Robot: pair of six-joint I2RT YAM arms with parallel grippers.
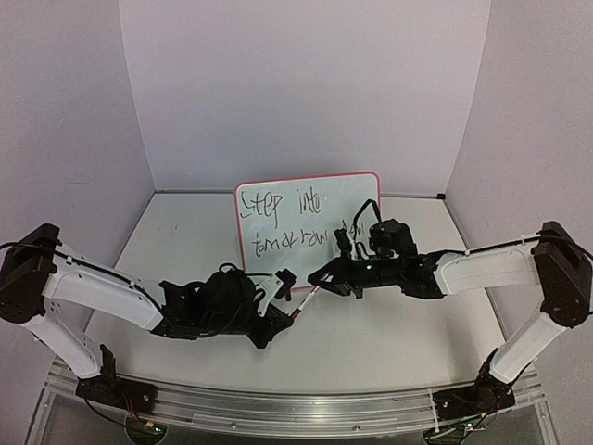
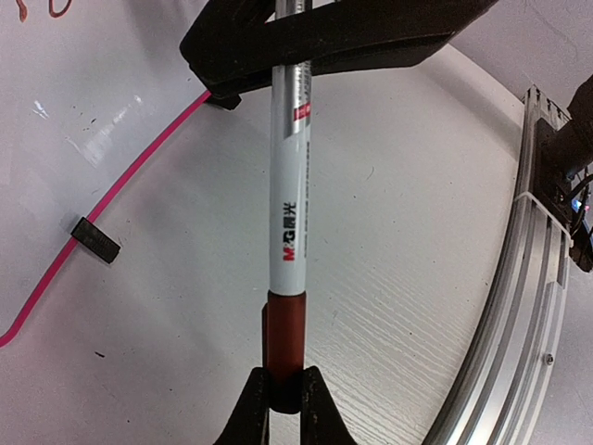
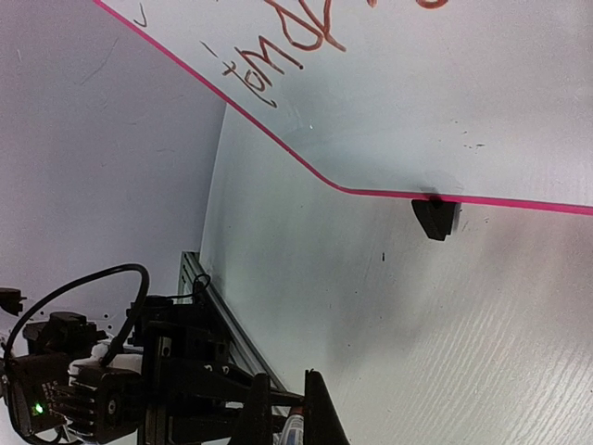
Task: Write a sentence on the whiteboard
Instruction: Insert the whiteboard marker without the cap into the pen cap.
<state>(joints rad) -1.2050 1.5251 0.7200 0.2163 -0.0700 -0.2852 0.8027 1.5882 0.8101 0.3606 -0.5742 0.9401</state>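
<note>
The whiteboard (image 1: 350, 197), white with a pink border, stands at the middle back. The sentence (image 1: 278, 202) runs across it in two thin handwritten lines, and the right arm hides the end of the lower line. In front of the board, both grippers hold one marker (image 2: 289, 222), which has a white barrel and a dark red cap. My left gripper (image 2: 285, 399) is shut on the marker's cap end. My right gripper (image 3: 283, 408) is shut on the other end of the barrel, and its black fingers (image 2: 371, 37) show at the top of the left wrist view. Left gripper (image 1: 285, 281) and right gripper (image 1: 320, 276) nearly meet.
The board's pink edge and a small black clip (image 2: 95, 239) lie left of the marker, and the other clip (image 3: 434, 218) shows in the right wrist view. An aluminium rail (image 1: 278, 408) runs along the near table edge. Pale walls enclose the table on three sides.
</note>
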